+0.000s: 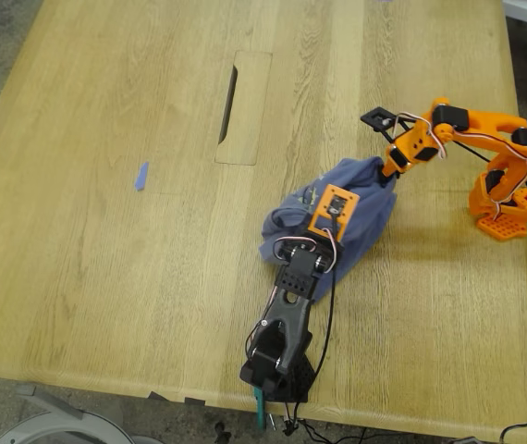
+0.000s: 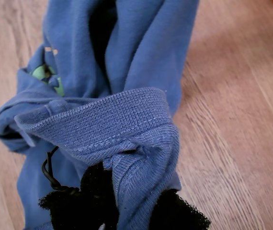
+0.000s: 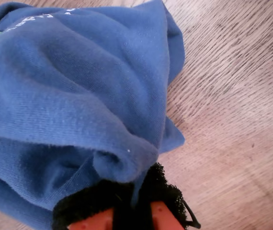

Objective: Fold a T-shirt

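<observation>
Surface: pale oak-grain wooden table with a slot cut in it, grey floor beyond.
Shirt: bunched slate-blue cotton T-shirt near the exterior view's right.
My first gripper: clamped on ribbed collar.
My second gripper: pinching a fold.
Tape: small blue scrap.

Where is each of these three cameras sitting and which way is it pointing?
Exterior view: high above the wooden table, looking down at both arms and the bunched T-shirt.
First wrist view: on my first gripper, looking along its black pads at the ribbed collar.
Second wrist view: on my second gripper, facing blue cloth pinched between its pads.
All three share the T-shirt.
</observation>
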